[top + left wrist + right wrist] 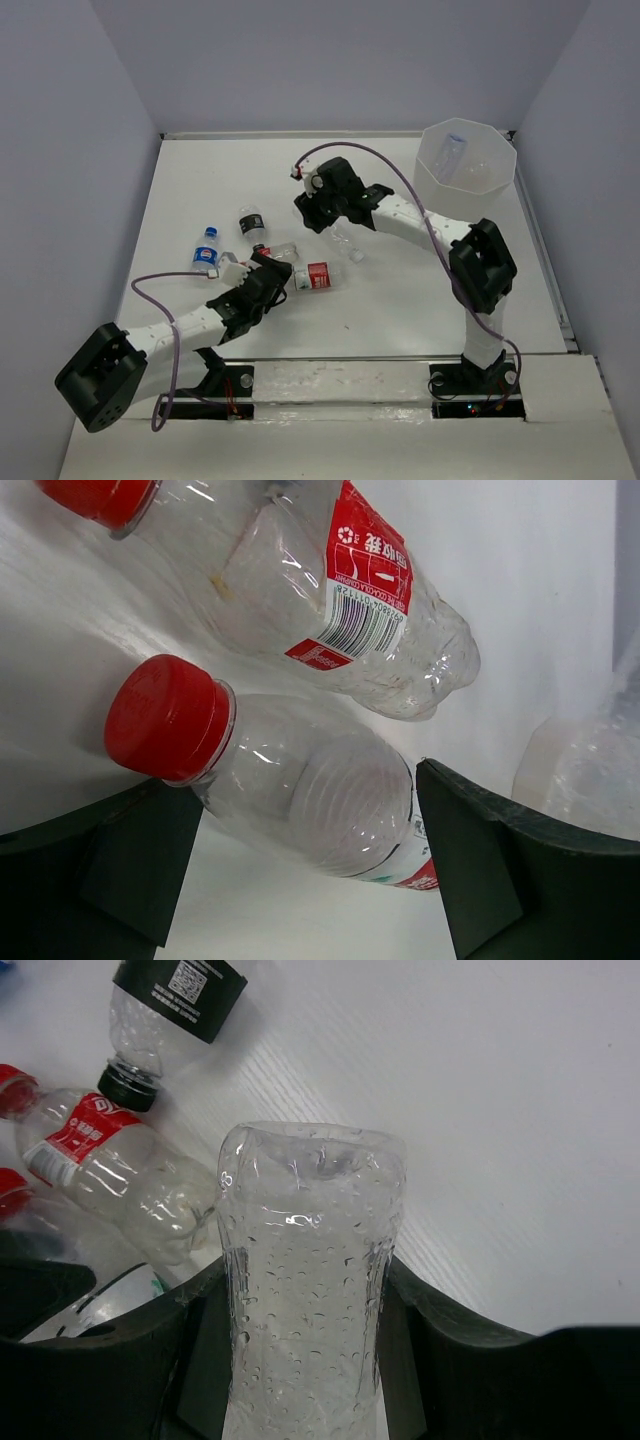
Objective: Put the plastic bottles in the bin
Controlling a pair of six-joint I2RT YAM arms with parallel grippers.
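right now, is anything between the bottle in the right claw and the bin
Nothing visible does. The right claw grips the clear bottle, and no loose item lies on the table between it and the bin. The other bottles all lie to its left, away from that path.

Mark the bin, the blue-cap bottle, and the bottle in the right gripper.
bin (468,206): top external view, on its near wall.
blue-cap bottle (206,256): top external view, on its label.
wet clear bottle (310,1290): right wrist view, on the middle of its body.
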